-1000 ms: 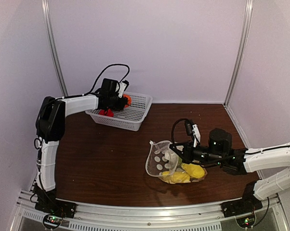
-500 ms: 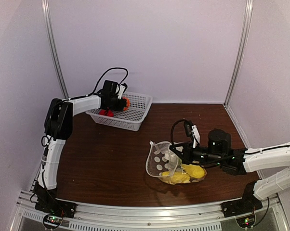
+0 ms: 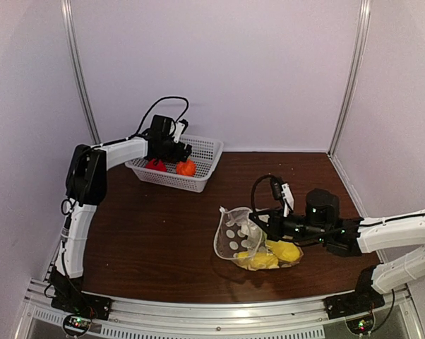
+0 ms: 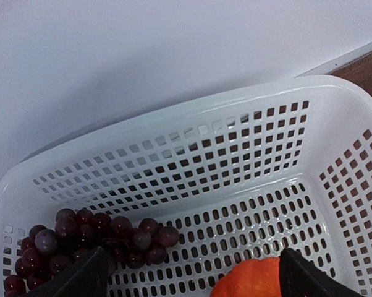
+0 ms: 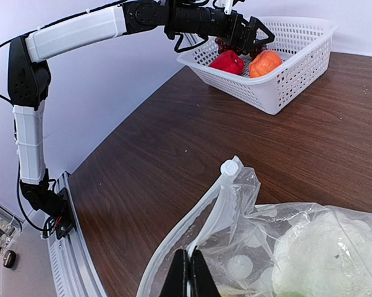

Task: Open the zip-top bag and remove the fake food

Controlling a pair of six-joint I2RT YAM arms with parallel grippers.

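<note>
The clear dotted zip-top bag (image 3: 239, 239) lies on the table with its mouth gaping and yellow fake food (image 3: 272, 254) inside. A white lumpy piece (image 5: 325, 247) also shows through the plastic. My right gripper (image 5: 187, 273) is shut on the bag's zip rim, holding it up. My left gripper (image 4: 193, 278) hangs open over the white basket (image 4: 204, 154). An orange piece (image 4: 249, 282) lies loose on the basket floor between its fingers, close to the right one. A dark purple grape bunch (image 4: 81, 238) sits by the left finger. A red piece (image 3: 154, 164) lies beside the orange one (image 3: 186, 167).
The basket (image 3: 198, 185) stands at the back left against the wall. Dark wood table (image 3: 156, 233) stretches between basket and bag. Pale walls close in on three sides, and a metal rail (image 3: 198, 318) runs along the near edge.
My left gripper has opened and the orange piece has dropped from it into the basket beside the red one. The right gripper and the bag have not moved.
</note>
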